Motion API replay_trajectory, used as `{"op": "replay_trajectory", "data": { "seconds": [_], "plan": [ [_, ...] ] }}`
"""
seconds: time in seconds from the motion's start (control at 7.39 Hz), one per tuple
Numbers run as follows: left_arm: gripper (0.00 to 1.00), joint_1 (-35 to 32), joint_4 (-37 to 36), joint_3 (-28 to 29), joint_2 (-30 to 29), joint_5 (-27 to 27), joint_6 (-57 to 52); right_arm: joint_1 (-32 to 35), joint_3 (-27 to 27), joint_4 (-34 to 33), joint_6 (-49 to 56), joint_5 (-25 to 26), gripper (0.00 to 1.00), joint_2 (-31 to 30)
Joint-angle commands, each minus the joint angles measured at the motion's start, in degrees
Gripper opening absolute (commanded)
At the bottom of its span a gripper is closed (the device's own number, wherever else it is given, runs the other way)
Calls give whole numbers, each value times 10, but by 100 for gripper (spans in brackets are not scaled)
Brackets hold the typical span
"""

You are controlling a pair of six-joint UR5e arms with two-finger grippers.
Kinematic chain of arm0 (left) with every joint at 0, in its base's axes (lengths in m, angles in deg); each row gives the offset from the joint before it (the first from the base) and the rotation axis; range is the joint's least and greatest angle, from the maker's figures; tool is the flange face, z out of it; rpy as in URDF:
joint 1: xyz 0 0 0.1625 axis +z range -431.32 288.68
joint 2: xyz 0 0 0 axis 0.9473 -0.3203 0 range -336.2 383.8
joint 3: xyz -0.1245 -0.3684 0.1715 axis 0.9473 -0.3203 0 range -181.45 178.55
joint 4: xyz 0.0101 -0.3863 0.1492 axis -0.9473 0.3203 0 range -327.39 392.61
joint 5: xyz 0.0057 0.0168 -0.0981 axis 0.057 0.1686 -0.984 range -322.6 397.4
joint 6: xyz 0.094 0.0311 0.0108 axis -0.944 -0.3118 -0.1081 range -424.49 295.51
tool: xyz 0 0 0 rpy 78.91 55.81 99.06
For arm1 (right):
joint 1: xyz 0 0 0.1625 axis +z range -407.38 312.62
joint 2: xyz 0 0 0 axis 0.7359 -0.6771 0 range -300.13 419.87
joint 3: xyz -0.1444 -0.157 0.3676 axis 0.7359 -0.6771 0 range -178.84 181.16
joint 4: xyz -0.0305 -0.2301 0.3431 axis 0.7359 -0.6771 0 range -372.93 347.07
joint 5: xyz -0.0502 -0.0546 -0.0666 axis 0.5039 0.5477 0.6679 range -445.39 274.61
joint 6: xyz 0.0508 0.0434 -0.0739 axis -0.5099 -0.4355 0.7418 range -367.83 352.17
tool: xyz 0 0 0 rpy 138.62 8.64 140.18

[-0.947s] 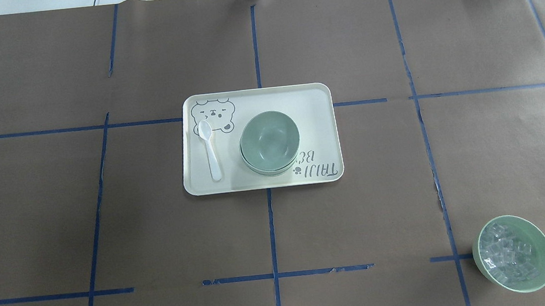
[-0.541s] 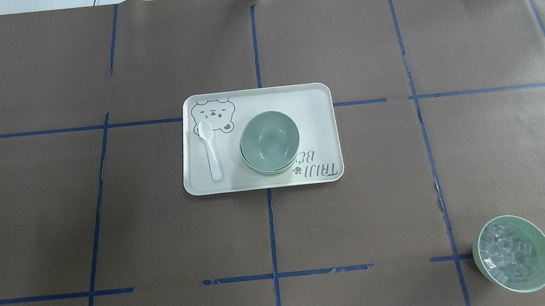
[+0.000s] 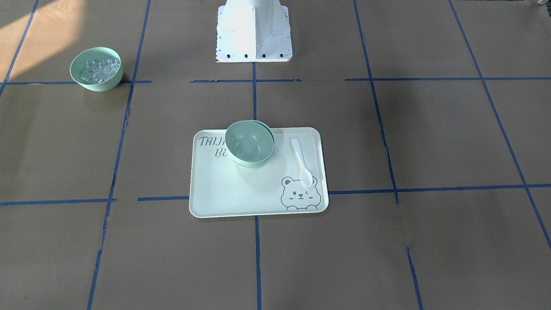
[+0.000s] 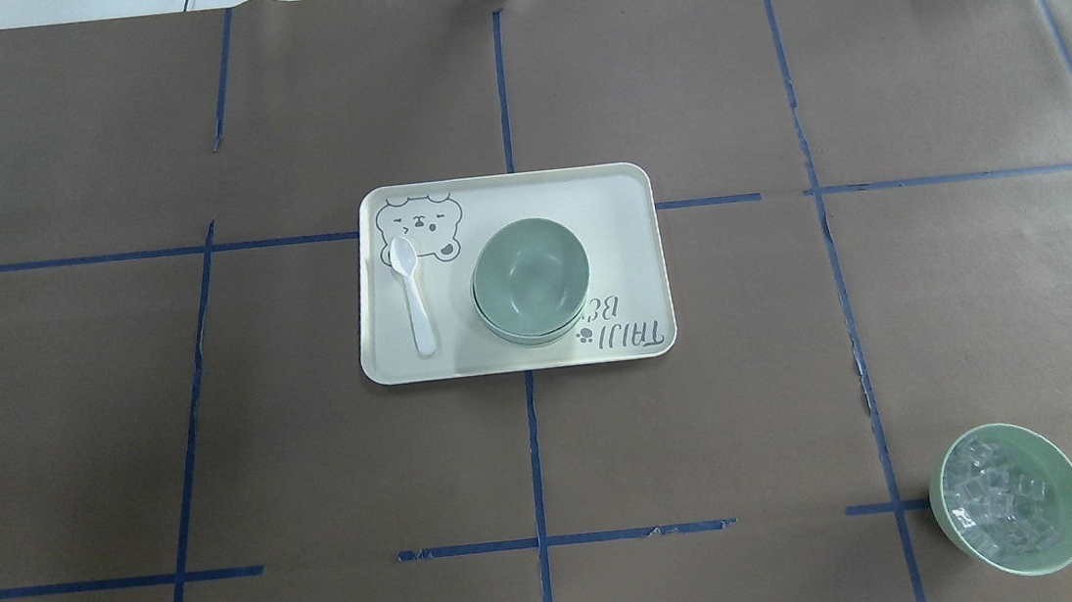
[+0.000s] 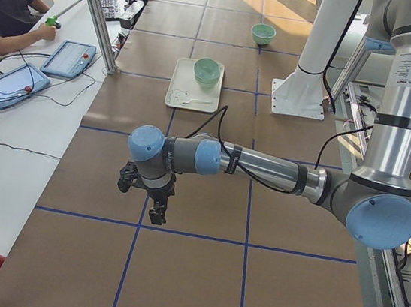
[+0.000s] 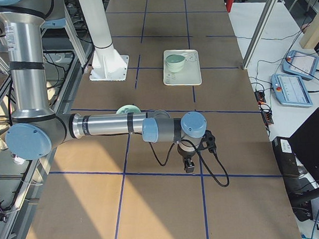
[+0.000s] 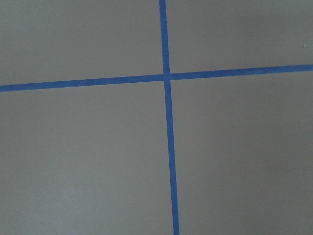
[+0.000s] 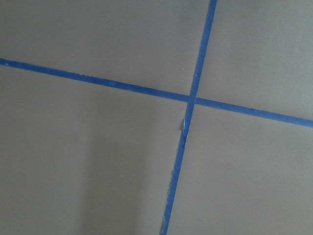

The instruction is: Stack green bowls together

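The pale mint-green bowls [image 4: 530, 282] sit nested in one stack on the bear tray [image 4: 605, 198]; the stack also shows in the front view [image 3: 249, 148] and small in both side views [image 5: 207, 70] [image 6: 175, 61]. I can make out at least two rims. My left gripper [image 5: 156, 215] hangs well above the paper, far from the tray, seen only from the left side. My right gripper [image 6: 188, 166] hangs likewise, seen only from the right side. I cannot tell whether either is open or shut. Both wrist views show only brown paper with a blue tape cross.
A white spoon [image 4: 415, 298] lies on the tray beside the stack. A green bowl of clear cubes [image 4: 1008, 499] stands near the robot's right front corner. The white robot base [image 3: 253, 30] is at the near edge. An operator [image 5: 5, 6] sits with tablets [image 5: 66, 59] beyond the table.
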Motion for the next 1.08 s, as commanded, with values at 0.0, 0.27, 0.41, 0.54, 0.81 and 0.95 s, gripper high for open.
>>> {"op": "replay_trajectory", "data": {
  "seconds": [0.0, 0.27, 0.41, 0.54, 0.81, 0.95],
  "plan": [
    [100, -2, 9, 15, 6, 0, -20, 5, 1, 0, -7, -1, 100, 2],
    [100, -2, 10, 17, 9, 0, -21, 6, 2, 0, -8, 0, 100, 3],
    [100, -1, 21, 15, 21, 0, -21, 6, 2, 0, -8, 0, 100, 3],
    [100, -1, 49, 16, 33, 0, -20, 6, 2, 0, -8, 0, 100, 3],
    [100, 0, 52, 13, 34, 0, -17, 6, 3, 0, -8, 0, 100, 2],
    [100, 0, 52, 13, 34, 0, -16, 6, 2, 0, -7, 1, 100, 0]
  ]
}}
